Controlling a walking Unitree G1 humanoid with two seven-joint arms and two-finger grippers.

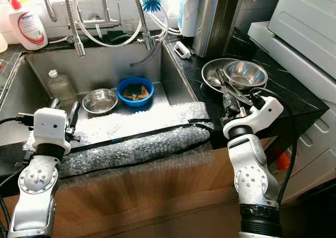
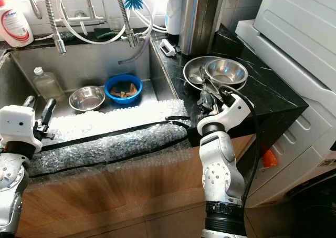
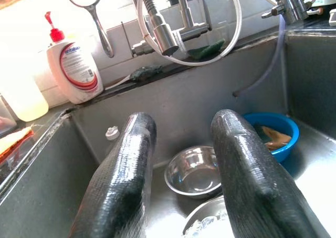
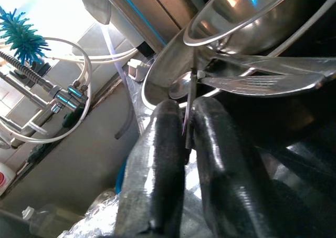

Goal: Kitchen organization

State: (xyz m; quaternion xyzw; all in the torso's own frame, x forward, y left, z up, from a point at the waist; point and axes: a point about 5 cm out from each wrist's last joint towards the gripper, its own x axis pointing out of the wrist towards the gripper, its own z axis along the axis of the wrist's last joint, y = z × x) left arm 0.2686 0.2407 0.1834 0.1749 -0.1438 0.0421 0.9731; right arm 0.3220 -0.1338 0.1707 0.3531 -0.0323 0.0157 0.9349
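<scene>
My head views are sharp but unevenly lit. Daylight enters from the back wall behind the sink (image 1: 100, 64). Glare whitens the bubble wrap (image 1: 142, 125) and washes out the upper left of my left wrist view. My fingers (image 3: 252, 175) there are close and soft. The counter (image 1: 294, 99) reads dark, with steel reflections.

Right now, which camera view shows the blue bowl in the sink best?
The left eye view: the blue bowl shows whole, with brown pieces inside. The right eye view shows it similarly. In the left wrist view, the left hand hides part of it.
</scene>
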